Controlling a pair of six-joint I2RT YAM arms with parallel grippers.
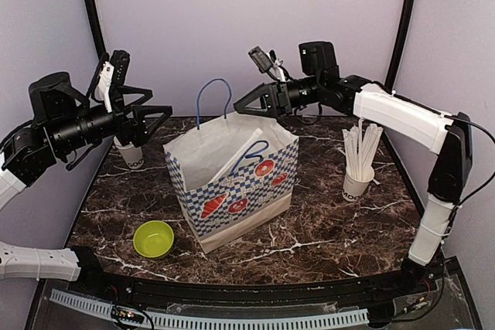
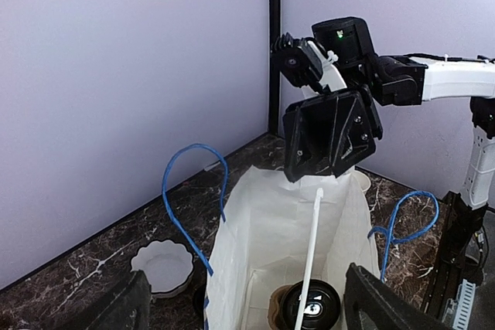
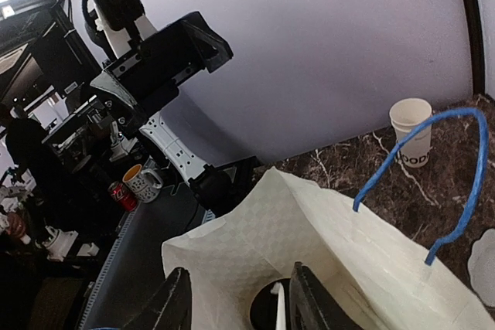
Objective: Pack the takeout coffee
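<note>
A lidded coffee cup (image 2: 311, 307) sits inside the paper bag (image 1: 232, 183) mid-worktop. The right gripper (image 1: 241, 106) hovers above the bag, jaws apart and empty. The left gripper (image 1: 158, 106), jaws wide, hangs near a lidless cup (image 1: 130, 154) at the back-left corner, probably the next grasp.

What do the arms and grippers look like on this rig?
Left arm and right arm: white link shells, black joints, thin black cables. Green light on the right wrist. Left gripper and right gripper: black, triangular fingers.
</note>
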